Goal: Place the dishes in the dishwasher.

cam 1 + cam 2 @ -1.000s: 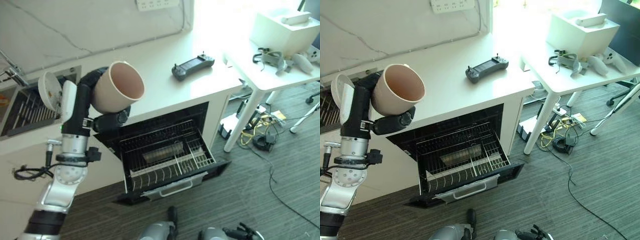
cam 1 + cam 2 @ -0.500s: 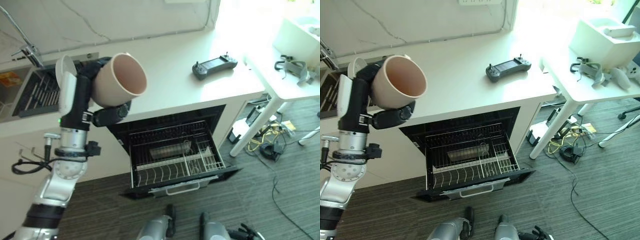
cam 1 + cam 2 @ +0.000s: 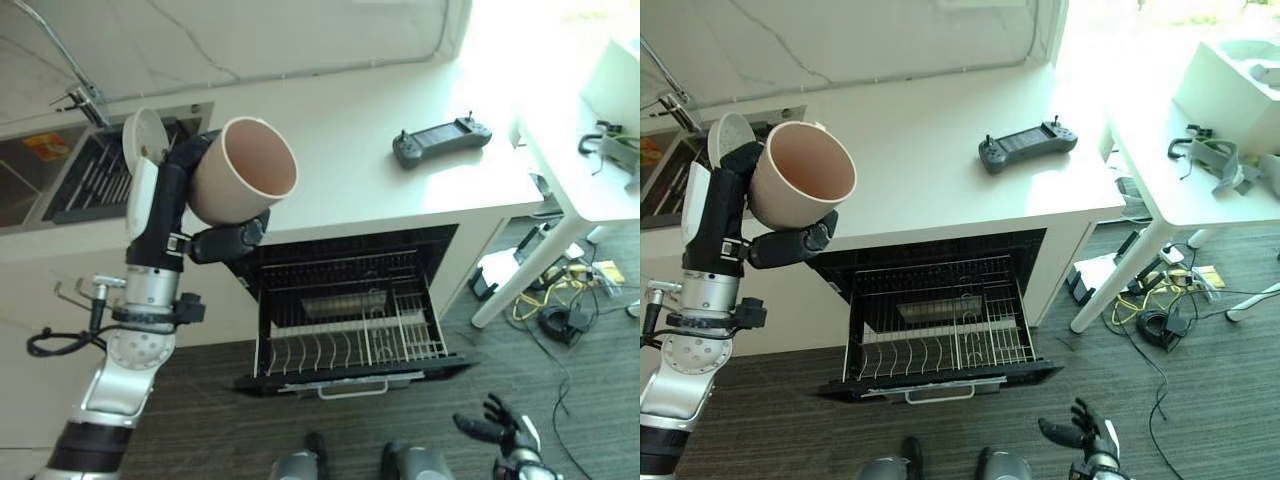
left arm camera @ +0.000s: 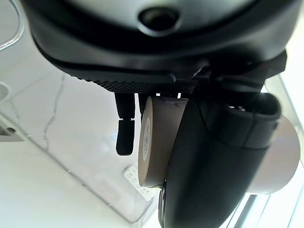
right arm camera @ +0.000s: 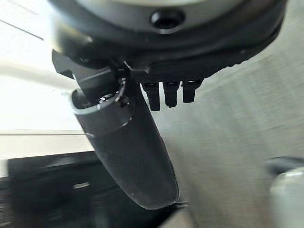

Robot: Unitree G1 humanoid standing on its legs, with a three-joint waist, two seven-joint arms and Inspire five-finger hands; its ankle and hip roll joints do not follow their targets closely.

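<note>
Left hand (image 3: 215,190) holds a beige cup (image 3: 243,170) up in the air, fingers and thumb curled round its body, its mouth turned toward the camera and tipped sideways — the cup hangs above the front edge of the white desk (image 3: 340,150), up and to the left of the open dishwasher (image 3: 345,300). Right hand (image 3: 1080,432) shows low at the bottom edge over the grey floor (image 3: 1200,400), fingers spread and relaxed, gripping nothing. Under the desk the dishwasher's door is down and its wire rack (image 3: 350,335) is pulled out, with rows of tines along the front; no dish can be made out in it. Left of the cup a sink (image 3: 95,180) is let into the desk, with a faucet (image 3: 85,98) behind it. Farther right on the desk lies a dark handheld controller (image 3: 441,141) — well apart from the cup. A second white table (image 3: 1200,170) stands at the right, with tangled cables (image 3: 1160,300) on the floor beneath it
</note>
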